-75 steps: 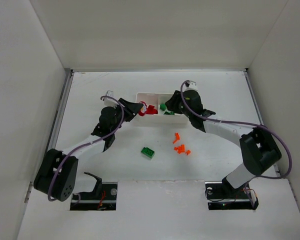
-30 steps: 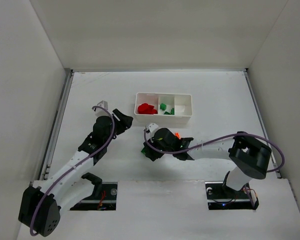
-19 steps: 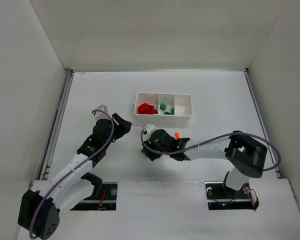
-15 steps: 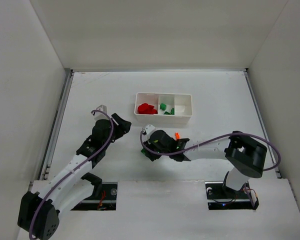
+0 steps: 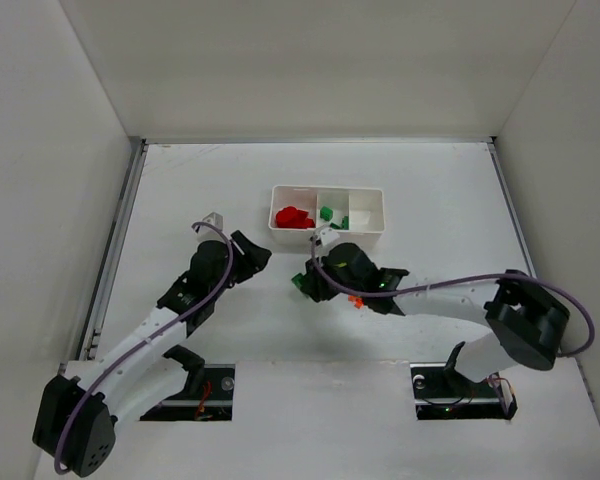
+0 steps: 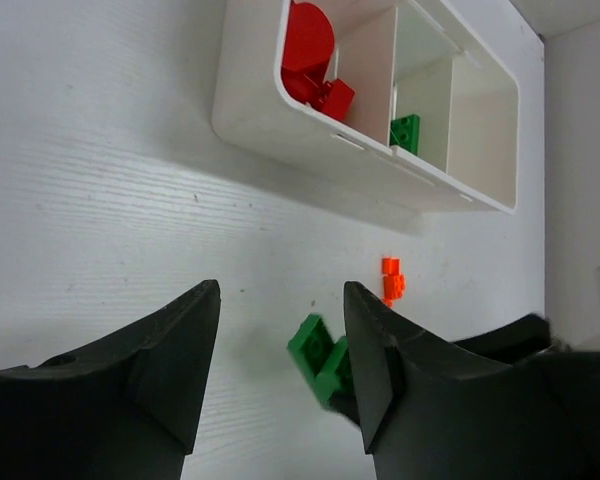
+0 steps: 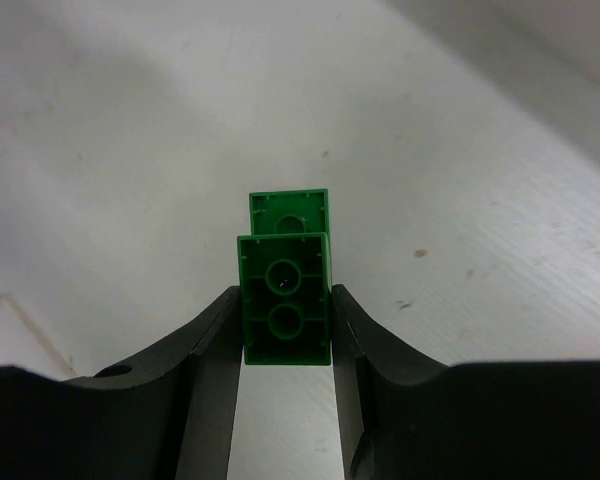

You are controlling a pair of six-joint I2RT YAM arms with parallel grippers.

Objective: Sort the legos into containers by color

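My right gripper (image 7: 285,322) is shut on a green brick (image 7: 285,298), seen from its hollow underside, and holds it above the table. In the top view this gripper (image 5: 308,285) and brick (image 5: 300,283) are in front of the white tray (image 5: 327,233). My left gripper (image 5: 257,252) is open and empty, left of the brick. In the left wrist view the held brick (image 6: 318,355) shows between my left fingers (image 6: 180,350). The tray (image 6: 270,120) holds red bricks (image 6: 315,50) in its left compartment and green bricks (image 6: 405,131) in the middle one.
Tiny orange pieces (image 6: 391,283) lie on the table in front of the tray; in the top view they (image 5: 357,298) are mostly under the right arm. The tray's right compartment (image 5: 366,208) looks empty. White walls enclose the table.
My right gripper has lifted the green brick off the table and carried it up and right, toward the tray. My left gripper has moved back from the tray.
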